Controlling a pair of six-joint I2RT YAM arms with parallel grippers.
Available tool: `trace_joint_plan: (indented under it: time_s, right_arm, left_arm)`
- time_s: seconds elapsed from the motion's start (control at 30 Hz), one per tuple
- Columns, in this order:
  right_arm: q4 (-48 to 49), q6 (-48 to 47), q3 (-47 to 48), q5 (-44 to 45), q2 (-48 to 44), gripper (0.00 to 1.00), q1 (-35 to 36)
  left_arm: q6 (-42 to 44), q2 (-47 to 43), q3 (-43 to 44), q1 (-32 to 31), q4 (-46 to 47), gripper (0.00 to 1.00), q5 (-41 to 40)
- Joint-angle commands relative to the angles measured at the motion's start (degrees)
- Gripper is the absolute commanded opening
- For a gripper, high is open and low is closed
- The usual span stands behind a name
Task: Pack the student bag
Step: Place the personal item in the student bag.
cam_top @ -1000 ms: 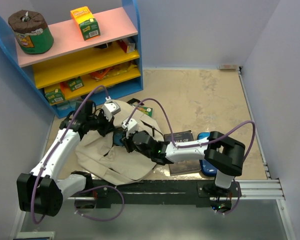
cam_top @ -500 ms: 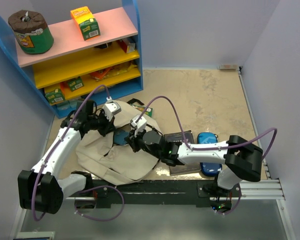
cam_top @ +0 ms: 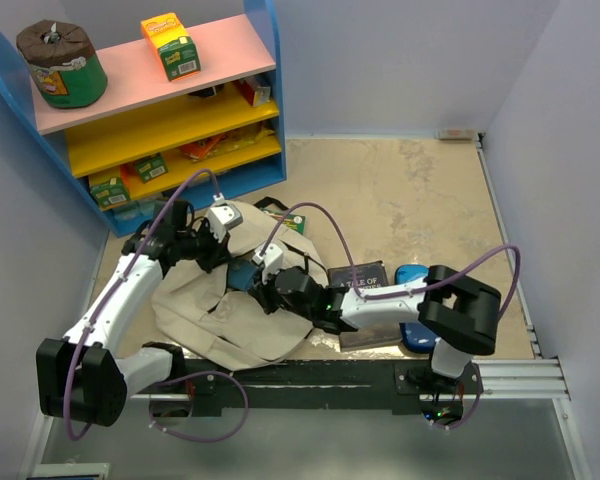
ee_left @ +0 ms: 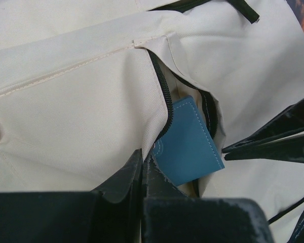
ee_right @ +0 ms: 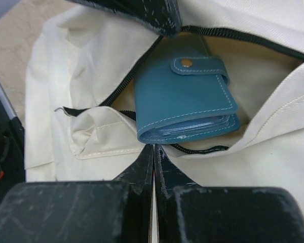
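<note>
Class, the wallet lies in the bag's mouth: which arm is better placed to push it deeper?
Right. The right gripper, shut, points at the wallet in the mouth of the bag; the left gripper seems to pinch the zipper edge, probably holding it open.

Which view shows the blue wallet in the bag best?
The right wrist view: the blue wallet lies almost whole inside the open student bag, snap tab and stitching clear. The left wrist view shows only a corner past the zipper; the top view, a small blue patch.
</note>
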Motion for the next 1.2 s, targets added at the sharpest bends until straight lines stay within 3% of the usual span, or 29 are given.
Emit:
trace_joint_plan:
  time_s: [0.0,0.27,0.5,0.53,0.63,0.67,0.73,0.97,1.0,1.03,1.07,1.17]
  right_arm:
    - [2.4,0.0,4.1,-0.6,4.5,0.00,-0.3]
    - [7.0,0.4,11.0,-0.7,11.4,0.00,-2.5]
    - [12.1,0.0,11.1,4.8,10.1,0.00,-2.7]
    - [14.2,0.7,9.1,5.7,9.6,0.00,-2.8]
    - [15.7,1.6,4.9,7.4,6.9,0.00,-3.0]
    - [15.2,1.7,4.0,7.7,6.2,0.00,-3.0]
    - [13.7,2.4,1.3,8.7,4.5,0.00,-3.0]
    - [12.7,4.9,-9.5,10.0,-5.1,0.00,-3.0]
    - [11.4,5.1,-10.8,9.4,-6.1,0.01,-2.9]
    - [10.6,5.1,-11.4,9.2,-7.2,0.08,-2.3]
    - [9.8,5.2,-11.9,9.0,-9.2,0.23,-1.8]
    - [7.2,5.4,-13.6,9.2,-12.3,0.39,0.7]
  left_arm:
    - [-0.5,0.1,2.2,-0.4,0.2,0.00,4.6]
    - [0.3,0.4,1.3,-0.5,-0.5,0.00,6.7]
    - [3.8,2.7,1.7,-0.5,-1.9,0.02,9.0]
    - [4.0,3.6,1.7,-0.5,-2.0,0.06,9.0]
    - [4.9,5.6,2.3,-0.5,-2.8,0.28,8.9]
    - [5.2,6.0,2.4,-0.5,-3.4,0.43,8.9]
    - [6.9,6.9,3.0,-0.5,-5.3,0.57,8.7]
    - [15.3,6.0,9.1,-0.3,-16.5,0.67,6.3]
    - [18.9,5.6,9.8,-0.2,-19.7,0.69,6.1]
    - [21.5,4.6,10.1,-0.4,-21.8,0.69,6.0]
    - [24.3,4.2,10.7,-0.3,-24.1,0.69,5.7]
    - [35.4,2.2,11.5,-0.2,-34.6,0.67,2.8]
